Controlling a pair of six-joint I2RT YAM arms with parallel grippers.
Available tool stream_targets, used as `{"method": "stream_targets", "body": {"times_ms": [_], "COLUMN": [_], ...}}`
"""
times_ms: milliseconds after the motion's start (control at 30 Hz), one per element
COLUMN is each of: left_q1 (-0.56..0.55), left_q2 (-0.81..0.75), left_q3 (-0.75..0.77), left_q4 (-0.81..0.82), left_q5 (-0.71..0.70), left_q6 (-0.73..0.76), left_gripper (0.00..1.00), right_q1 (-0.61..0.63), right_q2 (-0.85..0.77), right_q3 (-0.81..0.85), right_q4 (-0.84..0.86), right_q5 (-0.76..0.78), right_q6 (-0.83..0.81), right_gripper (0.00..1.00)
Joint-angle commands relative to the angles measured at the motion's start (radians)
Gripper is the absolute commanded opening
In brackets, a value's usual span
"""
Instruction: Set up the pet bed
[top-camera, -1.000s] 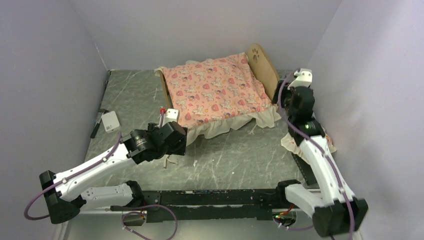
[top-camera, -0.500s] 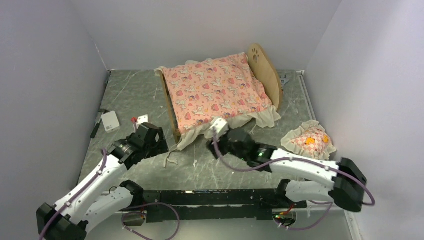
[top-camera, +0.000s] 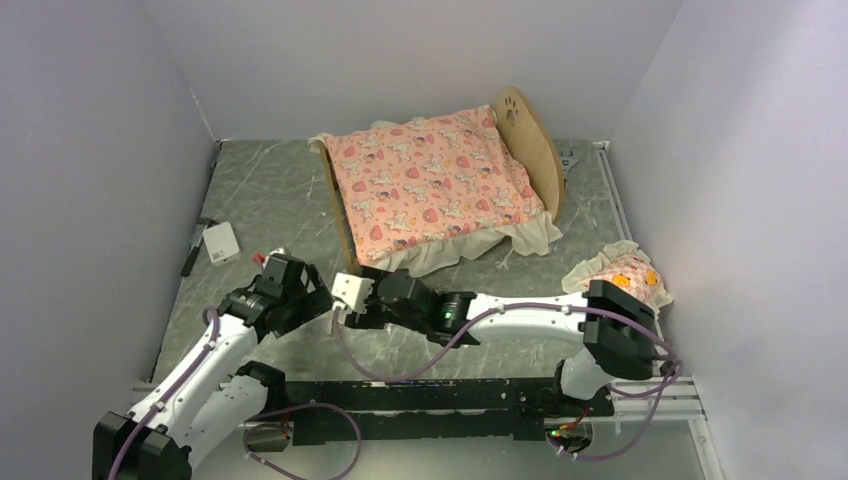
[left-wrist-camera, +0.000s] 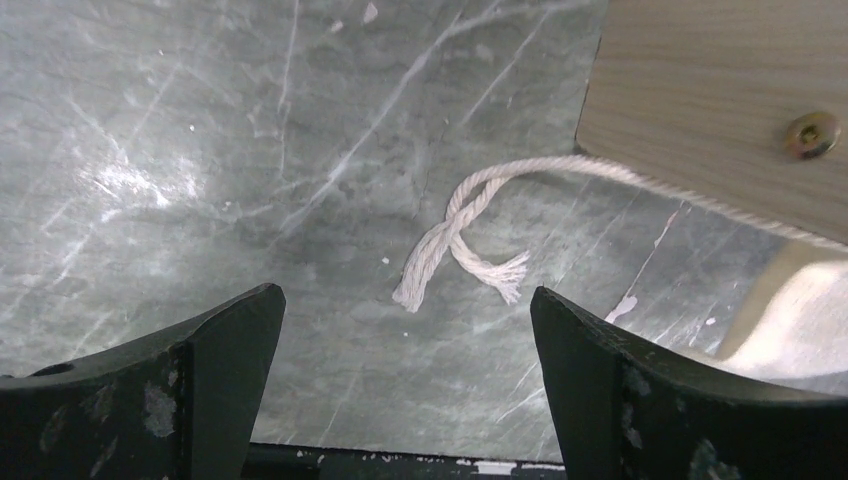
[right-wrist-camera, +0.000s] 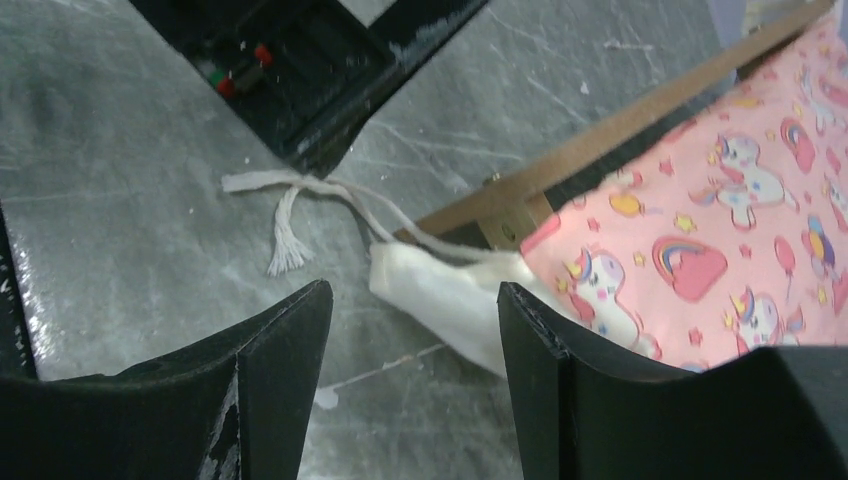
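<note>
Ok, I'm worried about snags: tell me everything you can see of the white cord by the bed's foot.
The cord looks like white twisted cotton, slack and flat on the grey table. Its two loose ends cross just off the wooden corner of the pet bed; the rest runs past the wood toward a cream ruffle. Nothing holds it.

Light-wood pet bed frame (top-camera: 530, 140); ruffled fabric mattress (top-camera: 430, 185), pink with unicorns, rainbows and hearts, frilled in cream; twisted cord (left-wrist-camera: 470, 195), white; marbled table (top-camera: 270, 190), grey, white-veined.
</note>
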Motion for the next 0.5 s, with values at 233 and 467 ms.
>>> {"method": "stream_targets", "body": {"times_ms": [233, 467], "left_q1": [0.006, 0.005], "left_q2": [0.040, 0.098], "left_q3": [-0.009, 0.030], "left_q4": [0.063, 0.074], "left_q5": [0.093, 0.110], "left_q6": [0.007, 0.055], "left_gripper": [0.97, 0.89], "right_q1": [0.007, -0.060], "right_q2": [0.192, 0.137], "right_q3": [0.140, 0.082], "right_q4": [-0.017, 0.043], "right_q5": [-0.003, 0.005], "right_q6": [-0.149, -0.062], "right_gripper": [0.52, 0.13]}}
